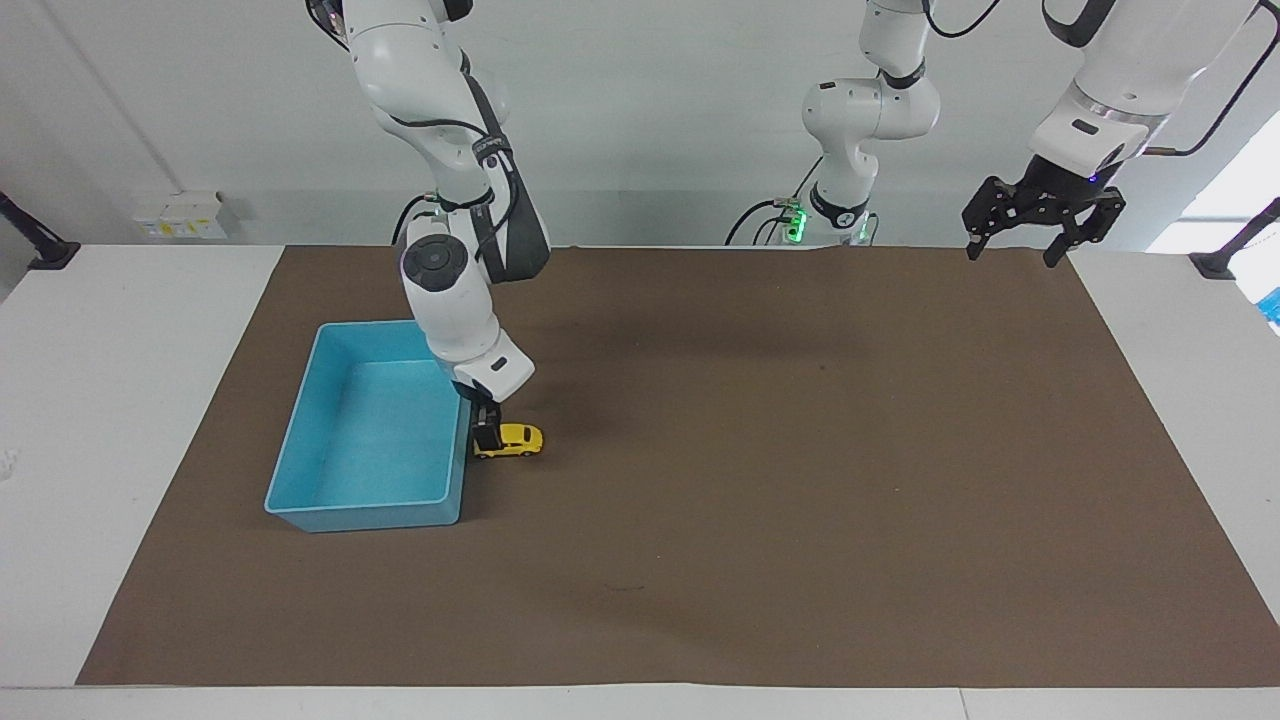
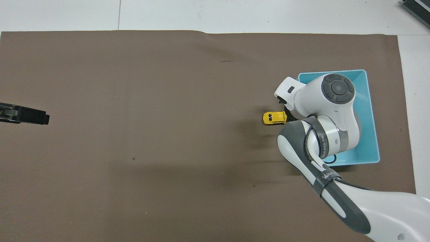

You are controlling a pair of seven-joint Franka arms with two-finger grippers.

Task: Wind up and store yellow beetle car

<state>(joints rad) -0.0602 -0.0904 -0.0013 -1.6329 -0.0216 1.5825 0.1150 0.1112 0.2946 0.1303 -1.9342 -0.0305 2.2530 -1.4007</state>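
right gripper (image 1: pixel 487 437) – at yellow beetle car's (image 1: pixel 513 440) bin-side end, jaws' state unclear | left gripper (image 1: pixel 1034 216) – waited aloft, jaws spread

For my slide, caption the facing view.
Right hand lowered onto yellow beetle car beside blue bin; left hand waits raised.

Bright, even light falls from above on the brown mat (image 1: pixel 760 480). Soft, wide shadows of the arms lie on it, darkest near the yellow beetle car (image 1: pixel 512 440) and fainter toward the middle. Daylight glares white at the facing view's right edge. Both views are sharp, with no visible edge bending.
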